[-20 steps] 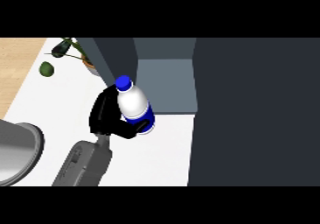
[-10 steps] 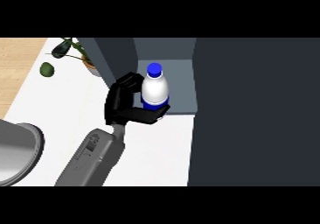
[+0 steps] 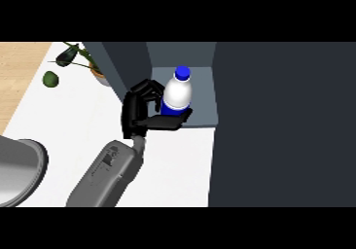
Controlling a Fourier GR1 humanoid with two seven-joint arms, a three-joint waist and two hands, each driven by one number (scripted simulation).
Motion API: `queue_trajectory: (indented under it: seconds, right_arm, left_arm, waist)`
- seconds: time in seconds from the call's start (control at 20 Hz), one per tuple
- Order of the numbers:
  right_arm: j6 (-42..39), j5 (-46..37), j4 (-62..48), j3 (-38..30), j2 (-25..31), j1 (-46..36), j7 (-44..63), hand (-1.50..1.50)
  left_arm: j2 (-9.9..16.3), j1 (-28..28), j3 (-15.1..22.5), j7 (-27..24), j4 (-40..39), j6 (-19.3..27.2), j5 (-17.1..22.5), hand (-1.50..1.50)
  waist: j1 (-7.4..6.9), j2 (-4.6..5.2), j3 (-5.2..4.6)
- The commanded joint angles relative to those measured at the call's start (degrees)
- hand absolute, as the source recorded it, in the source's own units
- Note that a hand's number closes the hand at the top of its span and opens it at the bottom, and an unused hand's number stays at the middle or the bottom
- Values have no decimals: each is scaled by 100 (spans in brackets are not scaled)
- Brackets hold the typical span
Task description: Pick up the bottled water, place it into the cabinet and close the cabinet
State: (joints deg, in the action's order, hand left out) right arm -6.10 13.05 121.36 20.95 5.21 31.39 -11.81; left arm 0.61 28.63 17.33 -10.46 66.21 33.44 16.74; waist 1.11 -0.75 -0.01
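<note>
The bottled water (image 3: pixel 178 95), white with a blue cap and a blue base, is held upright above the floor of the open cabinet (image 3: pixel 202 58), just inside its front edge. My left hand (image 3: pixel 141 109) is at the bottle's left and near side. Its fingers (image 3: pixel 146 90) curl round the left of the bottle and another part of the hand reaches under its near side. The grey forearm (image 3: pixel 109 172) comes up from the lower left. The cabinet's dark door (image 3: pixel 289 126) stands open at the right. The right hand does not show.
A potted plant (image 3: pixel 77 61) stands on the white counter (image 3: pixel 73 116) left of the cabinet's side wall. A large grey rounded shape (image 3: pixel 16 170) fills the lower left edge. Wood floor (image 3: pixel 16 73) shows beyond the counter's left edge.
My left hand carried the bottle up and to the right, from over the counter into the cabinet's opening. The bottle went from tilted to upright.
</note>
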Motion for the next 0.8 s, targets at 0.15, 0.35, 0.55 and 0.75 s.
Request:
queue_trajectory:
  seconds: [0.15,0.35,0.55,0.75]
  right_arm:
    - [-171,134,102,-88,184,281,-179,-150]
    - [52,-75,39,163,-10,-81,132,-150]
    - [-123,-1,-107,72,117,138,-151,-150]
    - [-44,151,-205,-31,-14,-182,-47,-150]
  left_arm:
    - [59,2167,-489,261,-1865,-185,-207,150]
    - [-26,2915,-737,-159,-3145,-367,-318,150]
    - [56,3193,-1084,-724,-4029,-414,-288,150]
    - [-39,3465,-1115,-1011,-4716,-70,-496,150]
  waist:
    - [278,151,2]
    - [250,190,-4]
    - [245,178,-1]
    - [234,199,1]
